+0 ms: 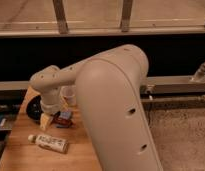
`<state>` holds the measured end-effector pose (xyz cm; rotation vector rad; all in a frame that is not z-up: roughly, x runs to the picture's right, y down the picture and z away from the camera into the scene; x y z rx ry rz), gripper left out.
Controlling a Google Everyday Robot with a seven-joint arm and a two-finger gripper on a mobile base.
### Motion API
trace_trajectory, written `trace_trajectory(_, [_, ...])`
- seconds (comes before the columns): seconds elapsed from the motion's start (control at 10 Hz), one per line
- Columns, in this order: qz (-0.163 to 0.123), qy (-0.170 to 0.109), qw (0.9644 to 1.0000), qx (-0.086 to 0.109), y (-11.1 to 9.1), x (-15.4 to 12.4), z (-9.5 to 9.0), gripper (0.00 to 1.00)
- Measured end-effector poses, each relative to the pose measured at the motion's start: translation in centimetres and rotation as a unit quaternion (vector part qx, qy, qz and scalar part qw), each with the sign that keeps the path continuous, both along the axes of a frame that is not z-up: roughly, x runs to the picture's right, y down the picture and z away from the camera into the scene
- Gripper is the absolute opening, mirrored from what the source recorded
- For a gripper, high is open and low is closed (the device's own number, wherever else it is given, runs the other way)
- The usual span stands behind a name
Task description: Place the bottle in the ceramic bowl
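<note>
The bottle (50, 143) is white with a pale cap and a dark-printed label. It lies on its side on the wooden table (21, 155), near the front left. The ceramic bowl (32, 106) is black and sits at the table's left, largely hidden behind my arm's wrist. My gripper (47, 119) hangs below the wrist, just right of the bowl and above and behind the bottle, apart from it. It holds nothing that I can see.
A red and blue packet (62, 119) lies right of the gripper. A translucent plastic cup (69, 94) stands behind it. My large arm link (116, 110) blocks the table's right side. A dark wall and metal rail run behind.
</note>
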<state>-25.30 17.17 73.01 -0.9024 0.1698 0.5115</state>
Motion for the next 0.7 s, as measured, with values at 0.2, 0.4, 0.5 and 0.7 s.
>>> trace_trajectory(0.2, [-0.018, -0.005, 0.9998, -0.002, 0.9, -1.1, -0.2, 0.8])
trace_trajectory(0.4, [-0.037, -0.011, 0.9992, -0.007, 2.2, -2.5, -0.5, 0.8])
trace_trajectory(0.5, [-0.045, -0.012, 0.9989, -0.011, 3.0, -2.9, -0.5, 0.8])
trace_trajectory(0.7, [-0.057, -0.005, 0.9981, -0.023, 4.6, -3.1, 0.2, 0.8])
